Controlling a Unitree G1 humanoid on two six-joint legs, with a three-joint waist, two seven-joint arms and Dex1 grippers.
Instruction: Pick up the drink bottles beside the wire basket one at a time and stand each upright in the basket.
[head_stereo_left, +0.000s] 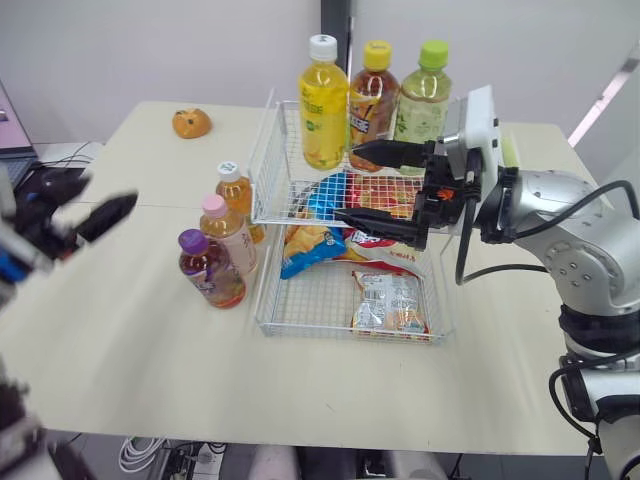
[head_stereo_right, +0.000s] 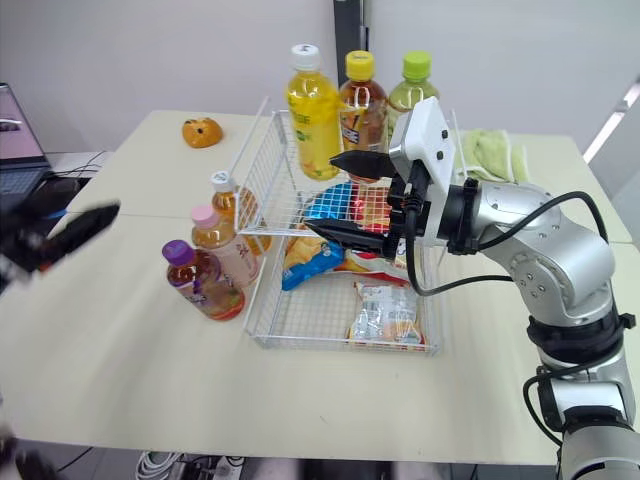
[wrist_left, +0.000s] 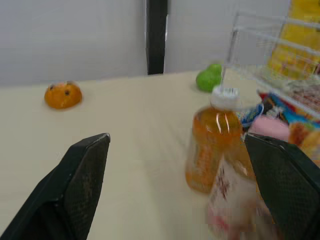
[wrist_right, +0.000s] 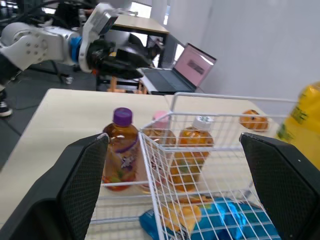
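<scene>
white wire basket (head_stereo_left: 318, 298) holds crinkly foil snack packets (head_stereo_left: 390, 300) lying flat; three clear plastic bottles stand upright on the beige table (head_stereo_left: 120, 330) just beside its left wall: purple-cap bottle (head_stereo_left: 210, 270), pink-cap bottle (head_stereo_left: 230, 235), white-cap bottle (head_stereo_left: 238, 195); right gripper (head_stereo_left: 346, 182) spread, empty, above the basket; left gripper (wrist_left: 176, 140) spread, apart from the bottles

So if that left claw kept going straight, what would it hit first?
Probably the white-capped orange bottle, ahead of the open left gripper; the pink-capped bottle beside it may be nearer, depth unclear.
</scene>
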